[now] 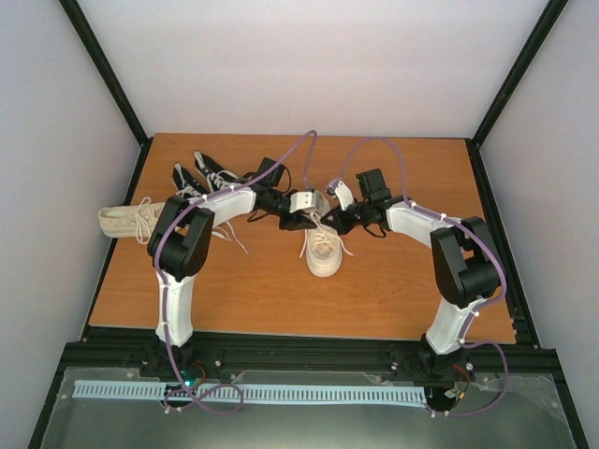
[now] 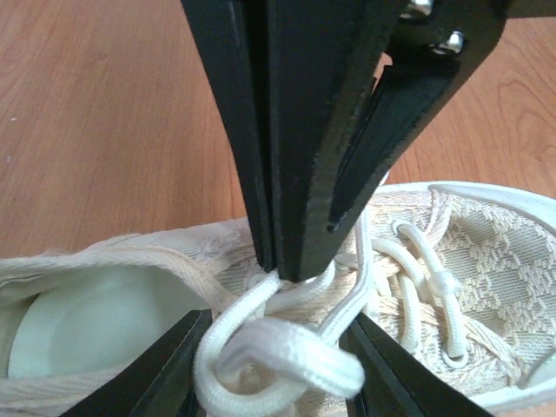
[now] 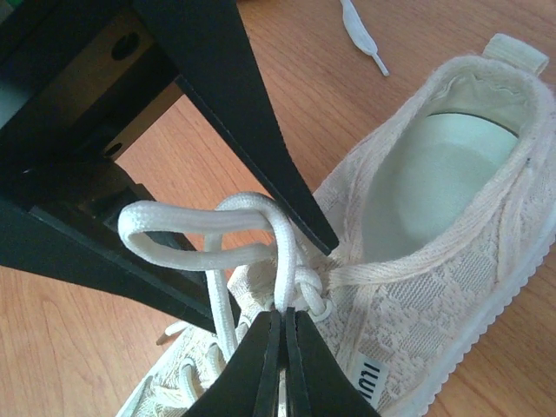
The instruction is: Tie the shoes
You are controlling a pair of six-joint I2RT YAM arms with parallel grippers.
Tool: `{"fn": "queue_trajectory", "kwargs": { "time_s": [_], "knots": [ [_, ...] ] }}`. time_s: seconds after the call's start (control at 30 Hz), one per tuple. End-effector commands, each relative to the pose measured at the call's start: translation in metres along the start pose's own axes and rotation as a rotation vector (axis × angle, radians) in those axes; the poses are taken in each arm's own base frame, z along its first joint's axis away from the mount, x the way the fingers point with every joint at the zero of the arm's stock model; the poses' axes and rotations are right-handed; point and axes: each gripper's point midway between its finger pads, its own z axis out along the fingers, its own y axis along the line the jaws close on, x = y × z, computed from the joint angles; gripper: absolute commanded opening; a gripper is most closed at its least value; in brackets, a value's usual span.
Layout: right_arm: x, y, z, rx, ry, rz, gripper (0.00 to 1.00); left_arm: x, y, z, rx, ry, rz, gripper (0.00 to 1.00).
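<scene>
The cream shoe (image 1: 324,253) is placed in the middle of the desk (image 1: 281,299). Its lace (image 3: 200,234) is pinched by the fully closed right hand (image 3: 284,334). The left hand (image 2: 278,373) is spread open around the loop. On the side tag (image 3: 369,380) only "IUI" is read.

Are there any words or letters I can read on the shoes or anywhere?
Small white tag on the side of the cream shoe, below the lace: dark upright strokes, maybe "IUII", tilted and too small to read for sure.
No other words or numbers show in any view.
</scene>
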Motion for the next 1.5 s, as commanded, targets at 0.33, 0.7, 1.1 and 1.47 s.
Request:
{"fn": "queue_trajectory", "kwargs": {
  "time_s": [0.33,0.7,1.1,1.47],
  "knots": [
    [-0.010,0.006,-0.005,0.005,-0.035,-0.048,0.03,-0.015,-0.011,0.001,0.085,-0.044,0.046,0.37],
    [-0.013,0.014,-0.009,-0.017,-0.055,-0.068,0.03,-0.007,0.002,0.005,0.023,-0.015,0.011,0.26],
    [-0.014,0.023,-0.012,-0.061,-0.072,-0.084,0.03,-0.001,0.015,0.008,-0.040,0.015,0.016,0.07],
    [-0.033,-0.004,-0.045,-0.124,-0.196,0.023,0.30,0.003,0.019,0.010,-0.062,0.019,0.049,0.01]
  ]
}}
